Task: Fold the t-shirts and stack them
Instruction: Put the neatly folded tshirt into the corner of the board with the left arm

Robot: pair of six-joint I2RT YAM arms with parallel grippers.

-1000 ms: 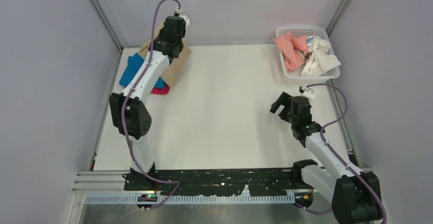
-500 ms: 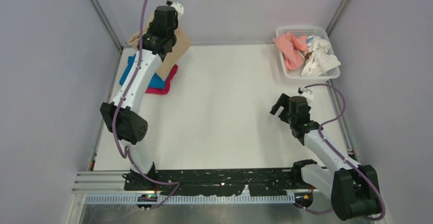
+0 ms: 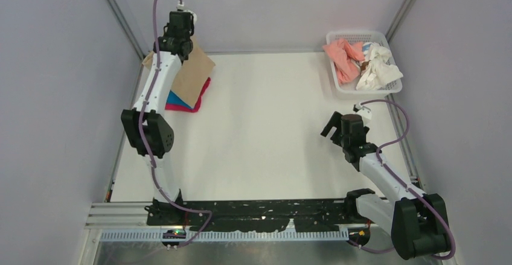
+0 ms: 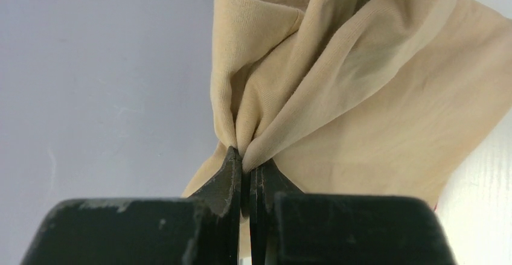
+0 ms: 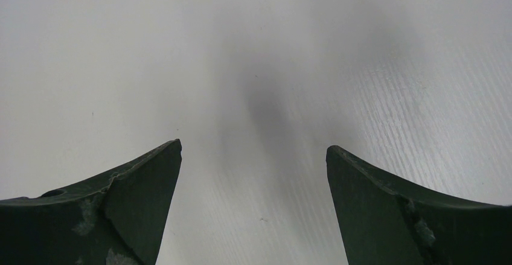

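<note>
Pinching a bunched fold of the tan t-shirt (image 4: 362, 90), my left gripper (image 4: 246, 157) is clamped tight at the far left corner of the table (image 3: 272, 126). The cloth drapes over the blue t-shirt (image 3: 175, 99) and the magenta t-shirt (image 3: 204, 93). My right gripper (image 5: 253, 146) hangs spread wide, holding nothing.

Tan t-shirt (image 4: 362, 96): soft fine-knit cloth, matt, with a stitched hem; you will find it creased into folds. Left gripper (image 4: 246, 162): matt black plastic fingers, lightly scuffed at the edges. Right gripper (image 5: 253, 147): the same dark matt plastic, with pale scratches and chips you can see low on both fingers. Surface (image 5: 241, 47): white, matt, with a fine ridged grain. Basket (image 3: 386, 38): white plastic mesh. Salmon-pink t-shirt (image 3: 341, 57) and white t-shirt (image 3: 377, 69): crumpled matt cloth. Blue t-shirt (image 3: 175, 98) and magenta t-shirt (image 3: 186, 108): plain matt cloth. Your near rail (image 3: 121, 213): bare ribbed metal. Cables (image 3: 154, 17): smooth purple sheathing.
</note>
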